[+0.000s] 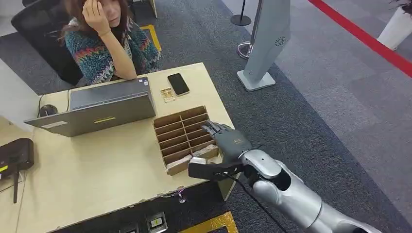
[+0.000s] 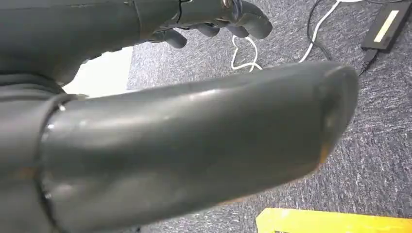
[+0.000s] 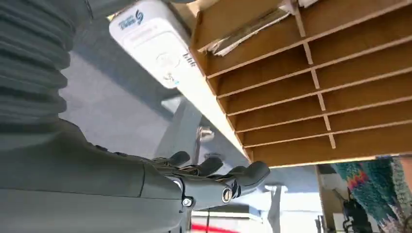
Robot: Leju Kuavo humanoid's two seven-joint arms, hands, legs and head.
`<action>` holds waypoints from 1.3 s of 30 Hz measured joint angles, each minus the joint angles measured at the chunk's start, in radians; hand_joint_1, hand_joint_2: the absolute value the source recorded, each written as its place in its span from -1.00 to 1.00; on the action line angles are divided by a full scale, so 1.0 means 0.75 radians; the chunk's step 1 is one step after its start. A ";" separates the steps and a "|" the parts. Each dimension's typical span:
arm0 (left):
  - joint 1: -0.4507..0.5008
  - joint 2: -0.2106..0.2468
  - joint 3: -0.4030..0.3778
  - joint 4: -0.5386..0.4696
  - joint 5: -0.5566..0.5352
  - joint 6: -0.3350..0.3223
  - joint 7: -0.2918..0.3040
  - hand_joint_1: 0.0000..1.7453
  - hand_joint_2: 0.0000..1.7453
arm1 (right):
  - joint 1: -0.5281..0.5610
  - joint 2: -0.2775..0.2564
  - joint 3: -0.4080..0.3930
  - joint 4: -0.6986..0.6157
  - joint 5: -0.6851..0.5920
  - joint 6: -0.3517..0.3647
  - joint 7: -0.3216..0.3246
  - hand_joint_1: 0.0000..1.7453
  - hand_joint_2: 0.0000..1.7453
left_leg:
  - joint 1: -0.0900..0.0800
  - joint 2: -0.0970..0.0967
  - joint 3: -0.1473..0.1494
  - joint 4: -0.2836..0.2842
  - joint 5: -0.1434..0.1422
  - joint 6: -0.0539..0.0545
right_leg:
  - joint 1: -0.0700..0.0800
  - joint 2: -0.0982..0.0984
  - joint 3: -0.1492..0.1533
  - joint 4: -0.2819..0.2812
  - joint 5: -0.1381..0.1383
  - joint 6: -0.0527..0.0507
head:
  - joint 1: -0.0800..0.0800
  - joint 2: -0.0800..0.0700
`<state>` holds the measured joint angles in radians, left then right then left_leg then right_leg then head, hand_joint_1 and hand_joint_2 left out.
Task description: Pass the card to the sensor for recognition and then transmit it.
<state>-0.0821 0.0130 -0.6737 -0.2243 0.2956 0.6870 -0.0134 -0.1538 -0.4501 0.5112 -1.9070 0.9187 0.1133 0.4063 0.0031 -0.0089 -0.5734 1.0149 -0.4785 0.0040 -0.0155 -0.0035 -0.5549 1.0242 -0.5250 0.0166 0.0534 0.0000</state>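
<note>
A wooden slotted box (image 1: 180, 132) stands on the desk's right side. Cards or papers (image 1: 187, 160) lie in its nearest slots, and their edges (image 3: 248, 31) stick out of one slot in the right wrist view. A white sensor-like device (image 3: 153, 46) lies against the box's right side. My right hand (image 1: 227, 138) hovers at the box's right edge with its fingers (image 3: 214, 170) stretched out and nothing in them. My left hand (image 2: 214, 19) hangs over grey carpet, fingers loosely bent, holding nothing.
A person (image 1: 109, 41) sits behind the desk at a grey laptop (image 1: 97, 108). A black phone (image 1: 178, 84) and a small card (image 1: 167, 94) lie beyond the box. A black router (image 1: 15, 154) is at the left edge. A white kiosk stand (image 1: 265, 43) rises to the right.
</note>
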 joint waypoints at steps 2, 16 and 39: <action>0.000 0.000 0.000 0.000 0.000 0.000 0.000 -1.00 -1.00 | 0.000 0.000 0.002 0.000 0.003 0.001 0.001 -1.00 1.00 | 0.000 0.000 0.000 0.000 0.000 0.000 | 0.000 0.000 0.000 0.000 0.000 0.000 | 0.000 0.000; 0.000 -0.001 0.000 -0.001 0.021 0.002 -0.002 -1.00 -1.00 | -0.055 0.005 0.142 0.037 0.068 -0.048 0.012 -1.00 1.00 | 0.000 0.000 0.000 0.000 0.000 0.000 | 0.000 0.000 0.000 0.000 0.000 0.000 | 0.000 0.000; -0.001 -0.002 0.000 -0.001 0.047 0.016 -0.021 -1.00 -1.00 | -0.078 0.031 0.172 0.226 0.055 -0.211 -0.013 -1.00 1.00 | 0.000 0.000 0.000 0.000 0.000 0.000 | 0.000 0.000 0.000 0.000 0.000 0.000 | 0.000 0.000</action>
<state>-0.0826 0.0118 -0.6737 -0.2251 0.3307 0.6989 -0.0290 -0.2120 -0.4272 0.6405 -1.7372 0.9602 -0.0450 0.3967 0.0031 -0.0089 -0.5735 1.0149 -0.4785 0.0040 -0.0155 -0.0035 -0.5549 1.0242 -0.5250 0.0166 0.0534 0.0000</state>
